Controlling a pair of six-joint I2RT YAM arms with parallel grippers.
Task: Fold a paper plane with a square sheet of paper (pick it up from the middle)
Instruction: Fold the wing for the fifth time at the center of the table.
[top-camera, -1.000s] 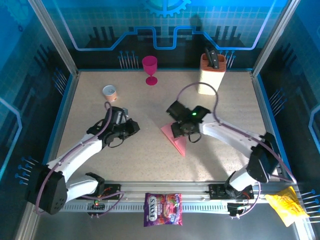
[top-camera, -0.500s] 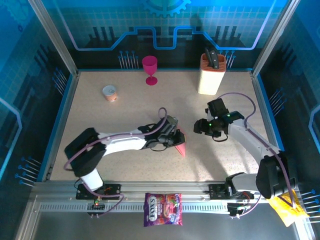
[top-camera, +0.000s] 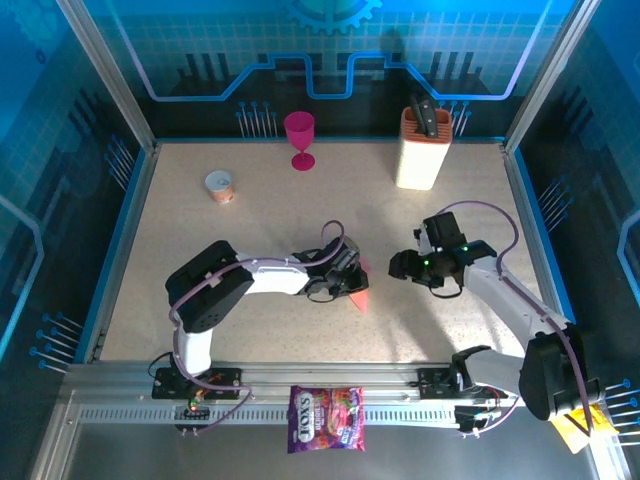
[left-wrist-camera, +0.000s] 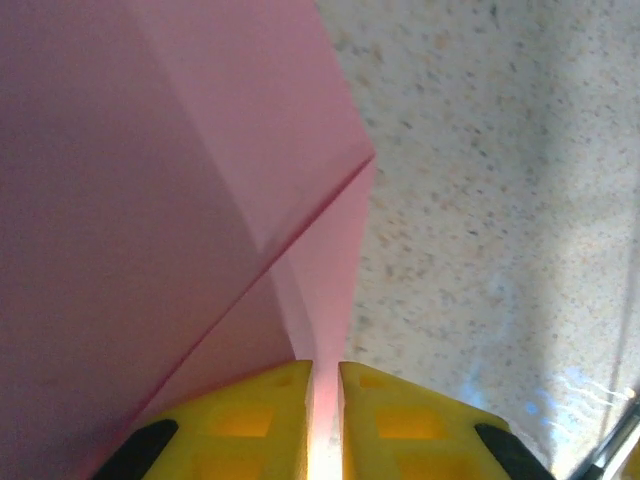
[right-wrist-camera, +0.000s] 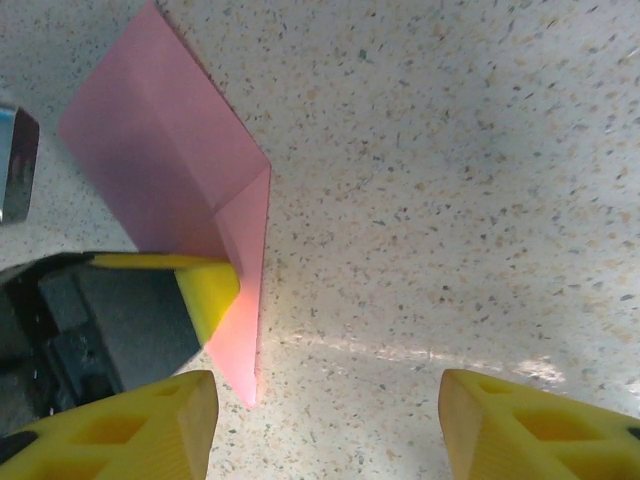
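Left gripper (top-camera: 338, 284): low over the middle of the table (top-camera: 200, 230). On its wrist camera (left-wrist-camera: 325, 400) the yellow tips are pressed almost together, and the folded edge of the paper runs into the slit between them. I read that as not yet a pinch on the paper.
Paper (top-camera: 358, 291): pink, folded into a pointed wedge with layers showing (left-wrist-camera: 150, 200). It lies at mid-table with its point toward the near edge and its left part under the left gripper.
Right gripper (top-camera: 405, 266): just right of the paper and apart from it. Its tips are spread wide (right-wrist-camera: 325, 430) with nothing between them.
Risk, hold: a pinch here would sit at one edge, so I judge a lift or drag could swing the thin sheet and open the layers.
Risk, force: a hard pinch on the fold could crumple or tear it and pull the crease askew.
Risk, crowding: the two grippers stand near each other. If I bring the right one in carelessly, it could strike the left or shove the paper out of line.
Count, left to right: I count one paper cup (top-camera: 219, 185), one goblet (top-camera: 299, 135), one candy bag (top-camera: 325, 418), one paper, one knife block (top-camera: 422, 150), one yellow wrapper (top-camera: 570, 410) and two grippers.
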